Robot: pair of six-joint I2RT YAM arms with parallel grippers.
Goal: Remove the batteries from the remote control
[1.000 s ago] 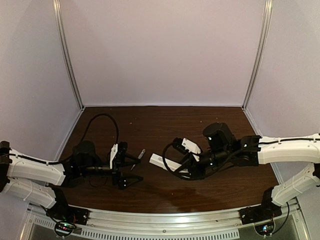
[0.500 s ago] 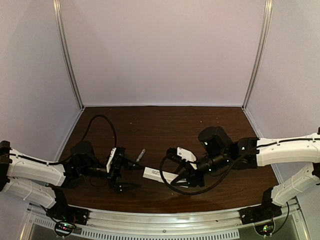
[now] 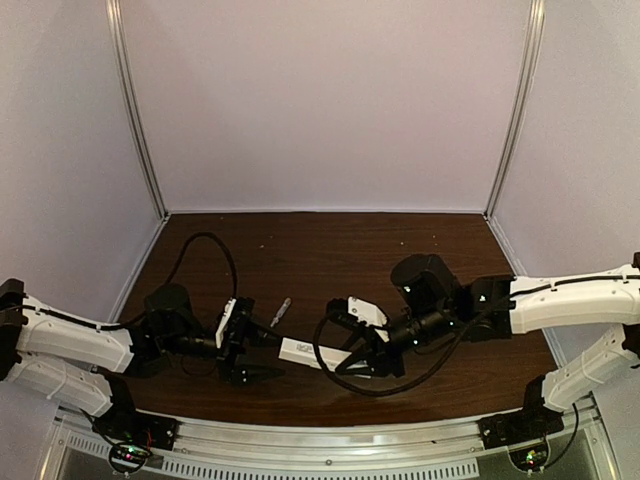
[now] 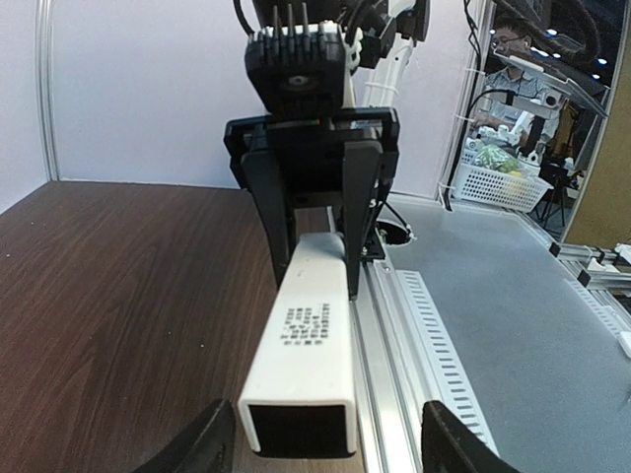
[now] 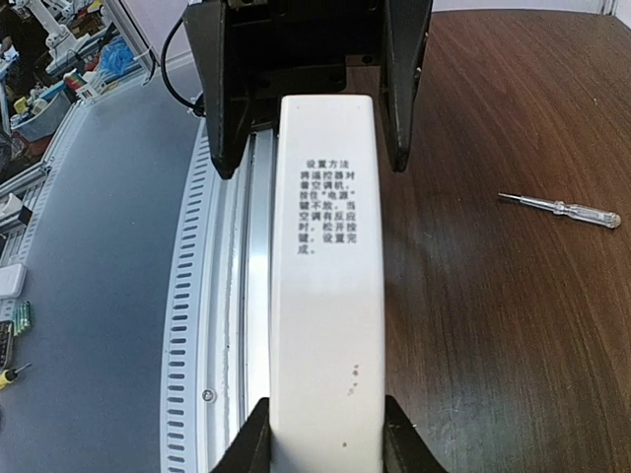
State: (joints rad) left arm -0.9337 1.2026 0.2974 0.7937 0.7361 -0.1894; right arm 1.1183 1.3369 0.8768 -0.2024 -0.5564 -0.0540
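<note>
Shifted left to lower centre, carrying remote control clamped in right gripper.
From above, meets left gripper; left wrist view, free end at bottom centre between parted jaws; right wrist view, pinched at bottom edge.

I can't find the batteries in any view. The remote is cut off at the bottom of my right wrist view.
</note>
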